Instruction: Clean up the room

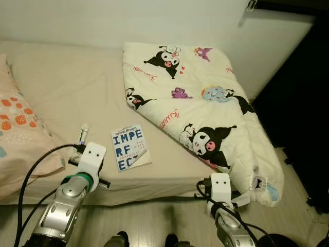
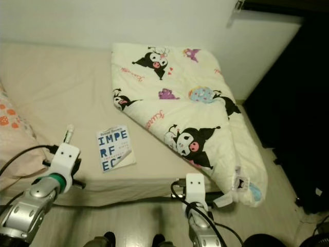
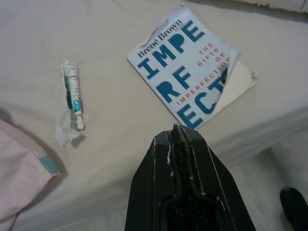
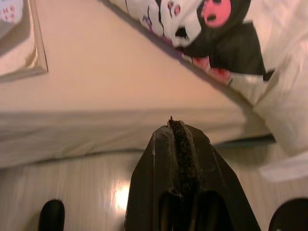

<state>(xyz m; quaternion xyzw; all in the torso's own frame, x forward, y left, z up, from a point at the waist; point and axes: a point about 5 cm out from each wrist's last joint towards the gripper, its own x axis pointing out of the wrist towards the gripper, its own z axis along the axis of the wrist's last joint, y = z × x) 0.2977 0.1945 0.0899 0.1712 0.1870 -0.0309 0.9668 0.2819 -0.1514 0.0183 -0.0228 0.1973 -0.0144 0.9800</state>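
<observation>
book [image 1: 130, 147] flat near bed [image 1: 67, 87] front edge, tube [image 3: 72, 94] beside | left tool [image 3: 179, 139] fingers together above, right tool [image 4: 179, 132] together, empty | book light, stiff-ish, cover corner curled; grip by spine edge

Left arm [image 1: 61, 206]: silver, raised and extended forward, with a green ring behind the white wrist housing [image 1: 91, 157] and black cables looping off its outer side. Left gripper [image 3: 179, 139]: both black fingers pressed together, tips meeting in a single point, nothing between them.

Right arm [image 1: 229, 226]: held lower, also pointing forward, with a white wrist housing [image 1: 221, 186] and black cabling alongside. Right gripper [image 4: 175, 129]: fingers closed flat against each other, empty.
</observation>
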